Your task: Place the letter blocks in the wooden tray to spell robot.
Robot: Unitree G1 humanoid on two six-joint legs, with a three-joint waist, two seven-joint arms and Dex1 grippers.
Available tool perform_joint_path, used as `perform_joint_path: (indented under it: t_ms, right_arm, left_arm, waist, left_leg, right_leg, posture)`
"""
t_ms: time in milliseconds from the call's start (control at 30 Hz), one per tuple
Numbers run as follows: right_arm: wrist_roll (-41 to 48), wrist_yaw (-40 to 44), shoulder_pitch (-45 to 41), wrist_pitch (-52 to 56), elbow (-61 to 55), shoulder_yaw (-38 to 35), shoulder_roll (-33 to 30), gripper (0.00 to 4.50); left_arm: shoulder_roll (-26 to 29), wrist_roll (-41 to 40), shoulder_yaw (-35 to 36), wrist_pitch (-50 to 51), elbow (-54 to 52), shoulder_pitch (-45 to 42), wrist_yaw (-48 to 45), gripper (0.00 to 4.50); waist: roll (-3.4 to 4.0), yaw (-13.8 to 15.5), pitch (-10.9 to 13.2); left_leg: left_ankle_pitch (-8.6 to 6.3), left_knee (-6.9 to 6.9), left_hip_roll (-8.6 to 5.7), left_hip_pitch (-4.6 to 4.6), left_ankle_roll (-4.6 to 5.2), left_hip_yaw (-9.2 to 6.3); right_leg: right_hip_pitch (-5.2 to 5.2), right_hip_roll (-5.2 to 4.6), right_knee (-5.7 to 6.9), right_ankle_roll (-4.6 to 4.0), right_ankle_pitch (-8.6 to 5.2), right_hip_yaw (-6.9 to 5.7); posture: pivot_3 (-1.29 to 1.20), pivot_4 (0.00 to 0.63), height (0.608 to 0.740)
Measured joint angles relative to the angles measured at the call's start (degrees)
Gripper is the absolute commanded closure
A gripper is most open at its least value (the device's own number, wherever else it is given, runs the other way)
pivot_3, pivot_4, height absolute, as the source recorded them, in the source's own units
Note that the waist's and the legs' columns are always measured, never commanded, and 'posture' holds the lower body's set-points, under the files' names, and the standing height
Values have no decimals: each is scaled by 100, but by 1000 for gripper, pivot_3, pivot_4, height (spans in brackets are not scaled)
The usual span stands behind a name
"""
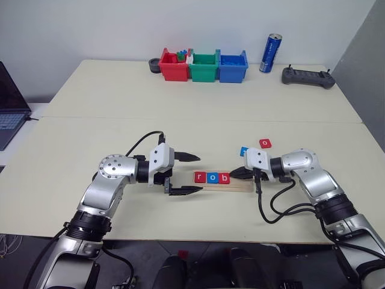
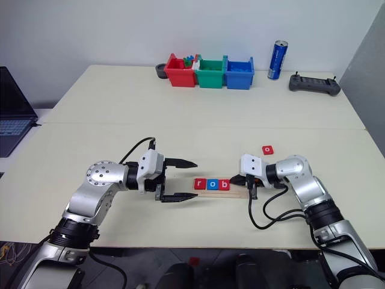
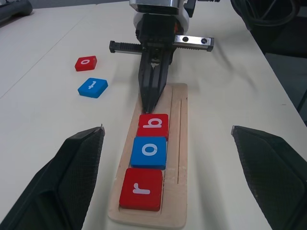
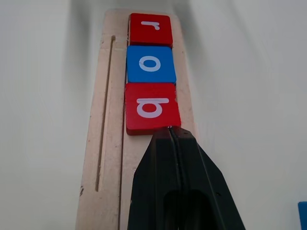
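Note:
The wooden tray (image 1: 242, 186) lies near the table's front. In its left part sit a red r (image 1: 200, 177), a blue o (image 1: 212, 177) and a red b (image 1: 224, 178), side by side. My right gripper (image 1: 234, 174) is shut with nothing in it; it lies low over the tray, its tip against the b tile's (image 4: 152, 108) right edge. My left gripper (image 1: 199, 173) is open at the tray's left end, one finger on each side of the r tile. A loose red o (image 1: 265, 143) and a loose blue t (image 1: 243, 150) lie just behind the right gripper.
Red (image 1: 172, 67), green (image 1: 204, 68) and blue (image 1: 233, 68) bins stand at the back, with a blue can (image 1: 271, 53) and a black controller (image 1: 308, 76) to their right. A laptop (image 1: 9, 105) sits at the far left edge.

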Motion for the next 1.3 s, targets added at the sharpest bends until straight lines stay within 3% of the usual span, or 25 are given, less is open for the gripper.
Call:
perform_joint_path:
  t_ms: [167, 300, 400, 567, 767, 800, 1067, 1300]
  right_arm:
    - [95, 121, -26, 192, -13, -55, -267, 4477]
    - [332, -76, -131, 428, -160, -520, -373, 4477]
    - [418, -811, -225, 681, -357, -990, -263, 3950]
    - [204, -2463, 86, 1280, -625, -1667, -102, 2223]
    - [-57, -3894, 698, 2152, -935, -1804, 460, 146]
    - [-64, -4163, 699, 2357, -989, -1858, 608, 27]
    - [80, -5353, 641, 3312, -1235, -2270, 1530, 27]
    - [162, -5636, 387, 3433, -1025, -2276, 1629, 27]
  left_arm:
    - [-3, 0, 0, 0, 0, -1, 0, 0]
    - [-22, 2, 0, 0, 0, -23, 4, 0]
    - [-31, 2, 0, 0, 0, -34, 10, 0]
    - [-52, 4, -1, -3, 14, -42, 10, 0]
    - [-85, 22, -4, -19, 223, -287, -12, 0]
    - [-110, 28, -7, -31, 243, -341, -14, 0]
    - [-130, 34, -49, -98, 264, -375, -53, 0]
    - [-125, 34, -49, -119, 271, -374, -87, 0]
  waist:
    - [0, 3, 0]
    - [0, -8, 0]
    - [0, -7, 0]
    - [0, 34, 0]
    - [1, 4, 0]
    - [2, -17, -1]
    - [3, -42, -2]
    - [4, -43, -1]
  left_leg:
    - [0, 0, 0, 0, 0, 1]
    - [0, -1, 1, 0, 0, 0]
    - [0, -1, 1, 0, 0, 0]
    - [0, -2, -2, -4, 0, -1]
    - [0, -1, -3, -1, 0, 7]
    - [0, -2, -1, 2, 0, 12]
    - [0, -5, 1, 2, 0, 9]
    - [0, -5, 1, 2, 0, 9]
  right_leg:
    - [0, 0, 0, 0, 0, 0]
    - [0, 1, 0, 0, 0, 1]
    - [0, 1, 1, 0, 0, 0]
    - [0, -1, -2, 0, 0, -1]
    - [-3, 0, 6, -1, 0, 9]
    - [-4, 2, 8, -1, 0, 13]
    - [-4, 6, 6, -1, 0, 14]
    - [-4, 7, 5, -1, 0, 13]
  posture:
    - [0, 150, 740]
    - [0, 150, 740]
    - [0, 150, 740]
    - [0, 150, 740]
    - [0, 150, 740]
    - [0, 150, 740]
    - [0, 150, 740]
    - [0, 150, 740]
